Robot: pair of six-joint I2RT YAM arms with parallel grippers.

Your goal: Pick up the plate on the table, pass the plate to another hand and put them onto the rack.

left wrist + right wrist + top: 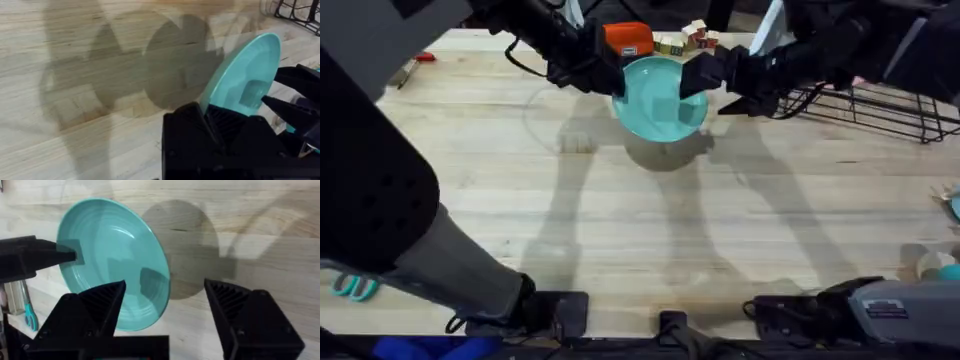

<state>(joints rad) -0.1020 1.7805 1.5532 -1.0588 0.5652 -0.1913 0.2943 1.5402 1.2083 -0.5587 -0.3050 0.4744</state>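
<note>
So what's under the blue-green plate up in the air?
Under the plate is only bare wooden table with the plate's round dark shadow on it. Nothing else lies there. The left gripper holds the plate's rim, and the plate hides a small patch of table behind it.

Lab bench — robot arm bases (555, 315); scissors (355, 288)

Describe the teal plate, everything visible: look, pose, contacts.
The plate is round, shallow, glossy teal with faint concentric rings and a raised rim. It hangs tilted above the table, casting a round shadow. The left gripper pinches its rim; the right gripper is open, one finger in front of the plate's face.
</note>
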